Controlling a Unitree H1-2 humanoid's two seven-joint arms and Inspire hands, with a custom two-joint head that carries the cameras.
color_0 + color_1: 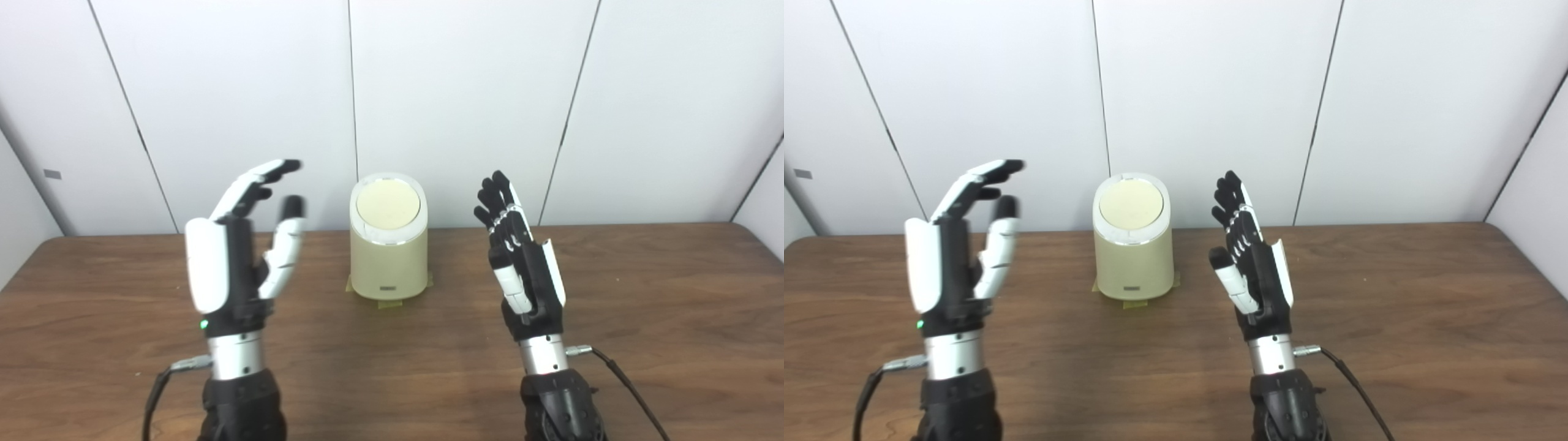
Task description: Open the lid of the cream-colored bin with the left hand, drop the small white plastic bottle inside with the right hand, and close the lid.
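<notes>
between spread, empty left hand point(242, 263) and right hand point(520, 263), lidded bin point(388, 245), clear of both

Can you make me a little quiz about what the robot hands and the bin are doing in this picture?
1. True or false: the round lid of the cream-colored plastic bin is shut.
2. Which hand holds something? A) the left hand B) the right hand C) neither
3. Fill in: the bin stands on the brown wooden ____, between the two hands.

Key:
1. True. The lid lies flat in the bin's top.
2. C. Both hands are raised with fingers apart and hold nothing. No small white bottle can be seen in either view.
3. Table.
</notes>
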